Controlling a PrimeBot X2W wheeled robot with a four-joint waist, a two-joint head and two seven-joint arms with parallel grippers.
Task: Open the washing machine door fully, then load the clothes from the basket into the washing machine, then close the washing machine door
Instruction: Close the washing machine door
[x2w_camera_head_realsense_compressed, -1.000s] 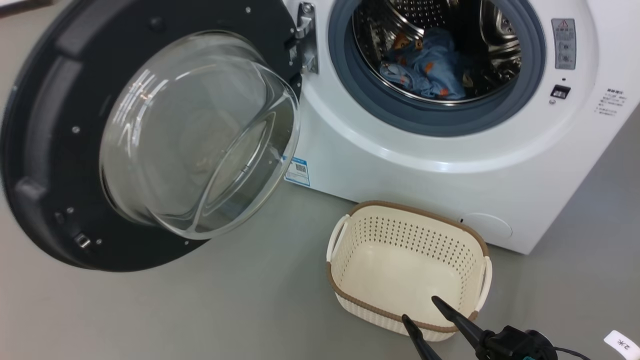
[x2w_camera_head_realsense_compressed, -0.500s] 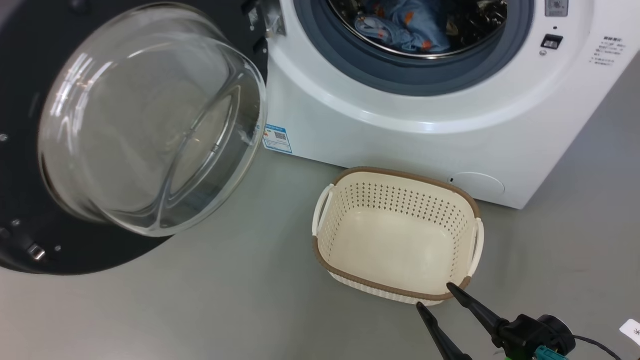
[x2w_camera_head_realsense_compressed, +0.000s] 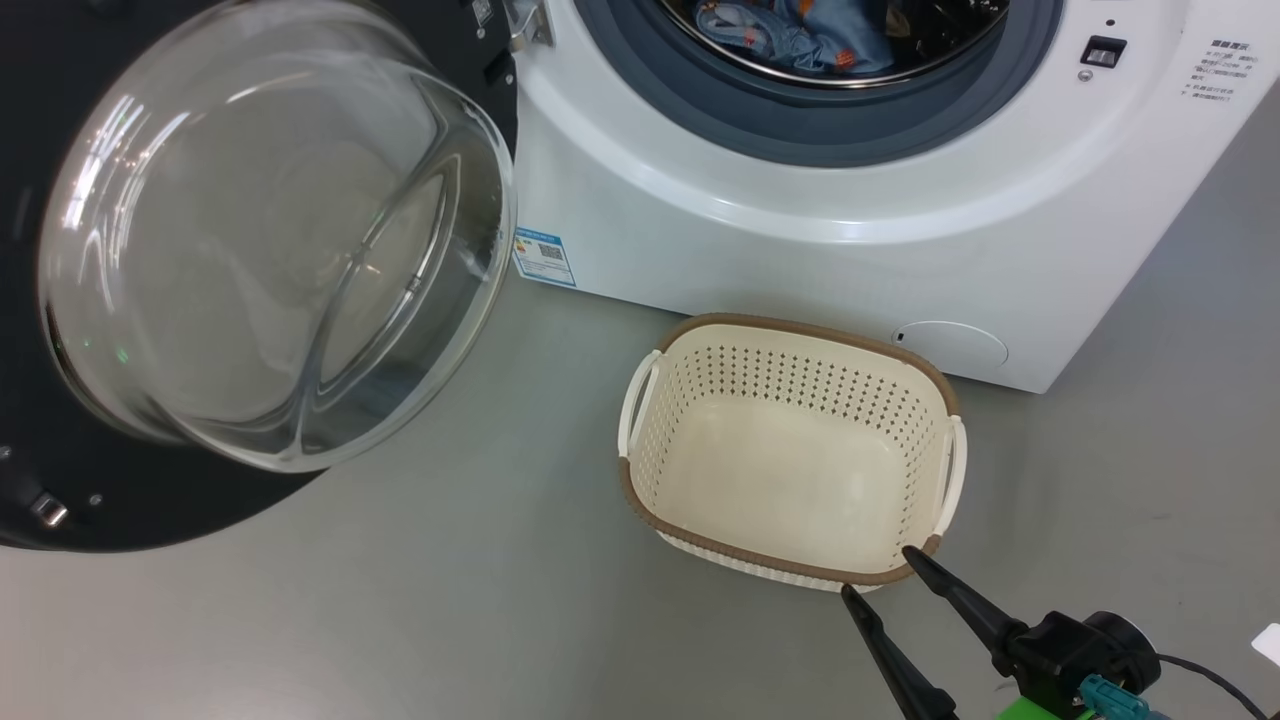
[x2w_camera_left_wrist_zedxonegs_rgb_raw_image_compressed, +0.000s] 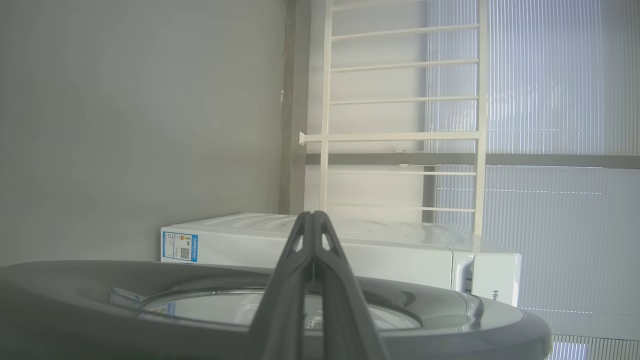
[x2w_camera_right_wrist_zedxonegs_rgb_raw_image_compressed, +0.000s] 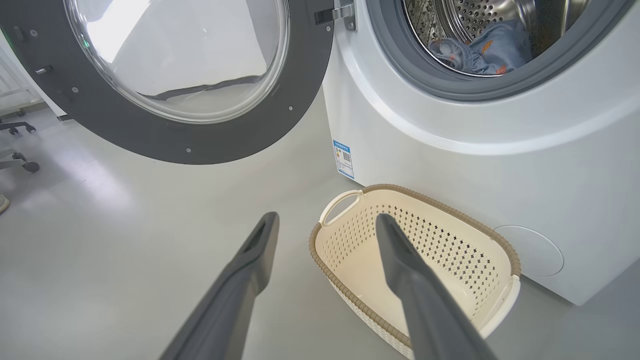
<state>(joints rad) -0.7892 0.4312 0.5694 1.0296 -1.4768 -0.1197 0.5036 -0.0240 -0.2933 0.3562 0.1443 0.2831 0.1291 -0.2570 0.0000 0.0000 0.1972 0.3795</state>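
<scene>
Inside washing machine (x2w_camera_head_realsense_compressed: 800, 250): clothes (x2w_camera_head_realsense_compressed: 800, 35) | door (x2w_camera_head_realsense_compressed: 270, 230): open | right fingers (x2w_camera_head_realsense_compressed: 960, 595): apart, near basket (x2w_camera_head_realsense_compressed: 800, 326)

The washing machine (x2w_camera_head_realsense_compressed: 800, 270) is finished in white with a grey-blue seal (x2w_camera_head_realsense_compressed: 800, 135), and the washing machine door (x2w_camera_head_realsense_compressed: 270, 240) is rimmed in glossy black around clear glass. The clothes (x2w_camera_head_realsense_compressed: 805, 30) are printed light blue with orange figures. The basket (x2w_camera_head_realsense_compressed: 800, 390) is coloured cream, patterned with holes and edged in brown.

Top edge cuts clothes (x2w_camera_head_realsense_compressed: 840, 45); left edge crops door (x2w_camera_head_realsense_compressed: 150, 520).
</scene>
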